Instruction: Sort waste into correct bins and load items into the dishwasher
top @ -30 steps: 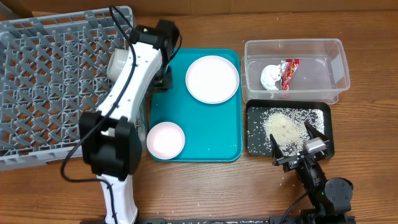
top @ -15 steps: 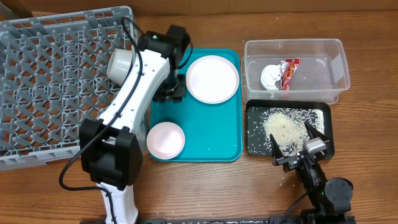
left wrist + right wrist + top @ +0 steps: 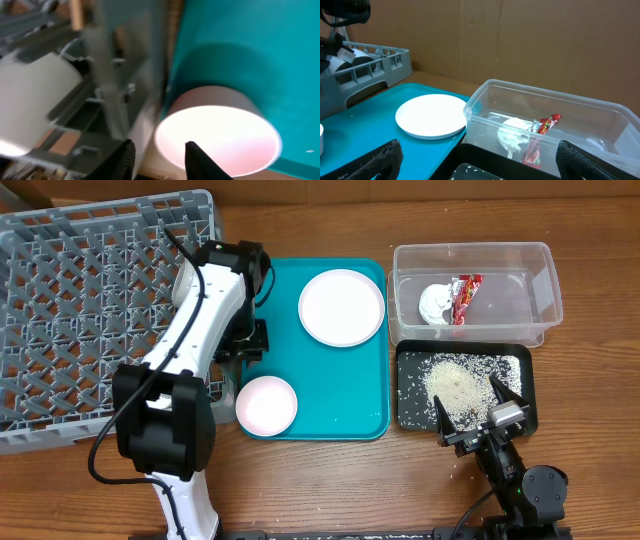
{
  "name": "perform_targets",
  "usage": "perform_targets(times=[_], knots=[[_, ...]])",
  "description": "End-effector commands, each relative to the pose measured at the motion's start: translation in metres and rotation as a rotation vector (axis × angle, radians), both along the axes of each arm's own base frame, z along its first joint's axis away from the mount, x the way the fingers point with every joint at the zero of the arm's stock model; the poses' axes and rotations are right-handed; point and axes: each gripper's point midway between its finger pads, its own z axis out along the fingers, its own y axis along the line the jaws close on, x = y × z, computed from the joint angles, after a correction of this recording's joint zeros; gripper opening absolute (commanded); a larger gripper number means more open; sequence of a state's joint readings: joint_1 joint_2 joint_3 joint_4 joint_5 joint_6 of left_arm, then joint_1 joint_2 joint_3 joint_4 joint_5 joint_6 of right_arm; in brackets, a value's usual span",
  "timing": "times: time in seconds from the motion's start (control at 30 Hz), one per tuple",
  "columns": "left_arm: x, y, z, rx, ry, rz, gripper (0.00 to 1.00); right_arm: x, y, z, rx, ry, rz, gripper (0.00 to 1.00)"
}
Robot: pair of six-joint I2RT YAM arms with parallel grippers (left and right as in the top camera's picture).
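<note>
The left pincer [image 3: 159, 159] hangs where the large square grey plastic dish rack [image 3: 80, 300] meets the flat teal tray [image 3: 340, 395], over the tray's left edge. Its two dark fingers [image 3: 125, 159] stand a narrow gap apart, with nothing clamped between them. Just beyond their tips is the left rim of the small pale pink bowl [image 3: 220, 135], which sits upright at the tray's near left corner. The wrist view is blurred, so I cannot tell whether a fingertip touches that rim.

The round white-pink plate [image 3: 341, 307] lies flat at the tray's far right. The right pincer [image 3: 468, 400] is spread wide and empty over the near part of the shallow black rectangular tray [image 3: 527, 395], where loose white rice grains [image 3: 455, 383] lie scattered. Beyond it, the clear rectangular plastic tub [image 3: 540, 290] holds the crumpled white paper napkin [image 3: 435, 302] and the red crinkled food wrapper [image 3: 466, 292], which touch each other. Everything rests on the wooden surface [image 3: 600, 480].
</note>
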State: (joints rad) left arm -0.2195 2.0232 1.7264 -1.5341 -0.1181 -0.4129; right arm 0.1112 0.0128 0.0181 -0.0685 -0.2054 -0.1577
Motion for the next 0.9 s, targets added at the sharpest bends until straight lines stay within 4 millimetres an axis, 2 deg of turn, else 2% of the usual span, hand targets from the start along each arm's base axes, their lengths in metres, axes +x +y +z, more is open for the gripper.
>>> perform_targets(times=[0.0,0.3,0.53,0.6,0.67,0.77,0.87], knots=[[-0.005,0.024,0.004,0.097,0.017,-0.004,0.36,0.0,0.0,-0.001,0.004,-0.005,-0.001,1.0],[-0.017,0.045,0.013,0.175,0.075,-0.005,0.39,0.0,0.0,-0.001,0.004,-0.005,-0.001,1.0],[-0.019,0.052,0.015,0.199,0.085,-0.006,0.39,0.0,0.0,-0.001,0.004,-0.005,-0.001,1.0],[-0.019,0.044,0.013,0.155,0.079,0.007,0.33,0.0,0.0,-0.001,0.004,-0.005,-0.001,1.0],[-0.012,0.025,0.01,0.036,0.047,-0.016,0.31,0.0,0.0,-0.001,0.004,-0.005,-0.001,1.0],[-0.002,0.013,0.014,-0.029,-0.025,0.002,0.36,0.0,0.0,-0.001,0.004,-0.005,-0.001,1.0],[0.007,0.01,0.023,-0.078,-0.095,0.032,0.41,0.0,0.0,-0.001,0.004,-0.005,-0.001,1.0]])
